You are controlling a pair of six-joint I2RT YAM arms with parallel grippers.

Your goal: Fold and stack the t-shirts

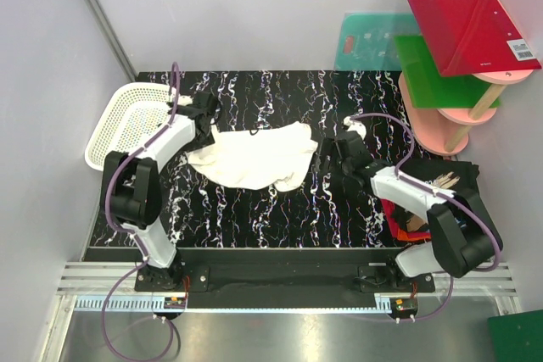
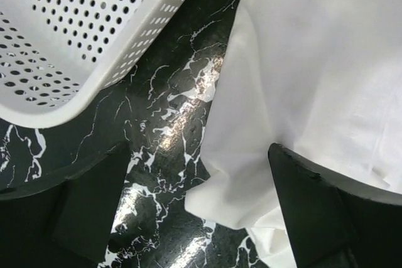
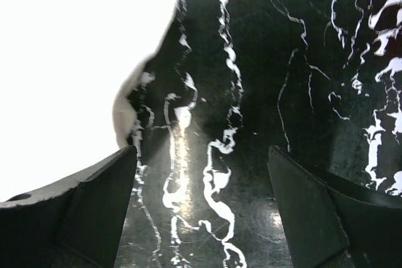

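From above, the white t-shirt (image 1: 254,157) lay crumpled in the middle of the surface (image 1: 280,209), its long axis running left to right between the two arms. The left arm (image 1: 174,137) reached to the shirt's far-left corner, with the basket (image 1: 127,125) just left of that corner. The right arm (image 1: 399,186) sat just off the shirt's right edge. A black t-shirt (image 1: 454,177) and a red-orange t-shirt (image 1: 397,216) were heaped farther right, under that arm.

In the left wrist view, the left jaws stood spread wide and pinched nothing. A rumpled corner of the shirt lay between them, and one finger (image 2: 314,218) was over the cloth.

In the right wrist view, the right jaws were spread and empty too. The shirt's edge lay off to their left, with only bare surface between them.

I judged the left arm better placed to take a corner. The basket crowded that side, and the open room lay nearer the arms' bases.
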